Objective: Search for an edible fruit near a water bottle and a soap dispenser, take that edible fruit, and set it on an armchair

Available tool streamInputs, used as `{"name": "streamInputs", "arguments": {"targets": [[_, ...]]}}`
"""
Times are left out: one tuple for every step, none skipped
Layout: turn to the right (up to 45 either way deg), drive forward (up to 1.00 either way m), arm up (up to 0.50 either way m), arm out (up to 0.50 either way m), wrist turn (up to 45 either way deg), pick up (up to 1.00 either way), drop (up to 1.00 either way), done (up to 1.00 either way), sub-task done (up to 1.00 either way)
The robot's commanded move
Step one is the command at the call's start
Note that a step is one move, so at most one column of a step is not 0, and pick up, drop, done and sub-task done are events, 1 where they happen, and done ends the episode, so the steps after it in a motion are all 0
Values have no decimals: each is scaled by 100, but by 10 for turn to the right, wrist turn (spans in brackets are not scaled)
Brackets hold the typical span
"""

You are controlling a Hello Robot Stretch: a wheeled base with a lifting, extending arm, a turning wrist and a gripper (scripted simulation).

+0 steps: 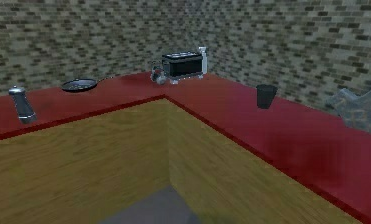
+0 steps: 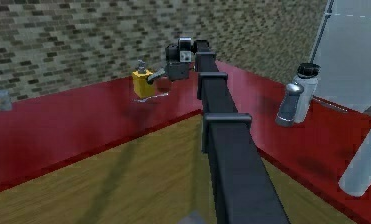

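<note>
My arm [image 2: 225,135] reaches out over a red countertop [image 2: 83,125] toward a brick wall. At its far end the gripper [image 2: 161,73] stands next to a small yellow thing with a dark top [image 2: 143,86] that rests on the counter. I cannot tell whether the gripper holds anything or touches it. A grey bottle with a dark cap [image 2: 296,95] stands on the counter at the arm side view's right. A pale bottle [image 2: 362,160] rises at that view's right edge.
The red counter [image 1: 293,140] turns a corner, with wood fronts below. On it are a toaster [image 1: 181,65], a dark frying pan, a grey shaker [image 1: 23,104], a dark cup [image 1: 266,95] and a grey object [image 1: 358,106]. A white panel [image 2: 348,50] stands at the back right.
</note>
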Motion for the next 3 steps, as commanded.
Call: {"name": "streamInputs", "arguments": {"targets": [[0,0,0,0,-450,0,0,0,0],[0,0,0,0,-450,0,0,0,0],[0,0,0,0,-210,0,0,0,0]]}}
